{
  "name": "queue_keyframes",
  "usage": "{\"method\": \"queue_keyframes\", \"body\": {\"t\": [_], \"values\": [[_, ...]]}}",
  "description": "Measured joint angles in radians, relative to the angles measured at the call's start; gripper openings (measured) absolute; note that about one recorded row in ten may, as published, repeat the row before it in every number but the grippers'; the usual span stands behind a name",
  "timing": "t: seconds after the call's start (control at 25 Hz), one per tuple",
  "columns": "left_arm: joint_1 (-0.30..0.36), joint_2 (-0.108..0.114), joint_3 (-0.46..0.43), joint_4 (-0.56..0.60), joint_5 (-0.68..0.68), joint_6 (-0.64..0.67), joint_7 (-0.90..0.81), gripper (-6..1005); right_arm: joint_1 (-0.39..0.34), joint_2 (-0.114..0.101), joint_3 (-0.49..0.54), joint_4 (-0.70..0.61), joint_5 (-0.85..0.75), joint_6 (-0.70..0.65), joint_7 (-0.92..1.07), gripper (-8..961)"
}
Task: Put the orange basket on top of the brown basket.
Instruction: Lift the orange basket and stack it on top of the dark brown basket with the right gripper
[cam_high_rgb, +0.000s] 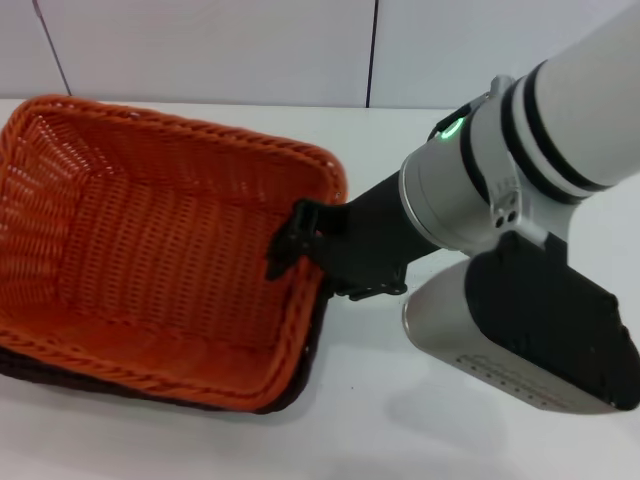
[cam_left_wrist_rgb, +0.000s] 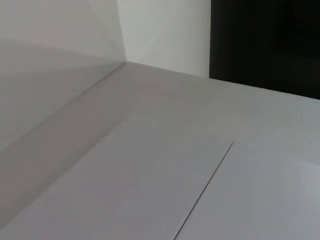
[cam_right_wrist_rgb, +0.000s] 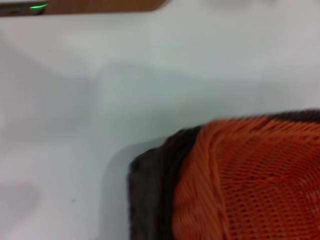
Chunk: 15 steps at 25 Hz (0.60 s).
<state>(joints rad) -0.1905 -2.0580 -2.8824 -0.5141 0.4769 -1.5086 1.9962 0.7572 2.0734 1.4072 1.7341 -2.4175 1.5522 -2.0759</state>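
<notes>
The orange basket (cam_high_rgb: 150, 230) sits nested on top of the brown basket (cam_high_rgb: 22, 366), which shows only as a dark edge under its near and right sides. My right gripper (cam_high_rgb: 295, 240) straddles the orange basket's right rim, with a black part reaching just inside the basket. The right wrist view shows a corner of the orange basket (cam_right_wrist_rgb: 250, 180) lying inside the brown basket (cam_right_wrist_rgb: 152, 190). My left gripper is out of view, and the left wrist view shows only bare surfaces.
Both baskets stand at the left of a white table (cam_high_rgb: 400, 430). A white panelled wall (cam_high_rgb: 300, 50) runs along the back. My right arm (cam_high_rgb: 520, 240) spans the right side above the table.
</notes>
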Motion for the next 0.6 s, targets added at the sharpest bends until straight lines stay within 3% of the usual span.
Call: {"method": "queue_keyframes", "body": {"t": [0.16,0.44,0.6], "values": [[0.000,0.002,0.000,0.011,0.000,0.002,0.002,827,-0.044,0.003,0.005,0.077,-0.011,-0.050,0.002,433],[0.000,0.006,0.000,0.020,0.001,0.010,-0.004,827,-0.199,0.005,0.092,0.294,0.046,-0.166,0.085,457],[0.005,0.006,0.001,0.022,0.007,0.020,-0.011,827,-0.247,0.003,0.114,0.312,0.125,-0.162,0.118,458]]}}
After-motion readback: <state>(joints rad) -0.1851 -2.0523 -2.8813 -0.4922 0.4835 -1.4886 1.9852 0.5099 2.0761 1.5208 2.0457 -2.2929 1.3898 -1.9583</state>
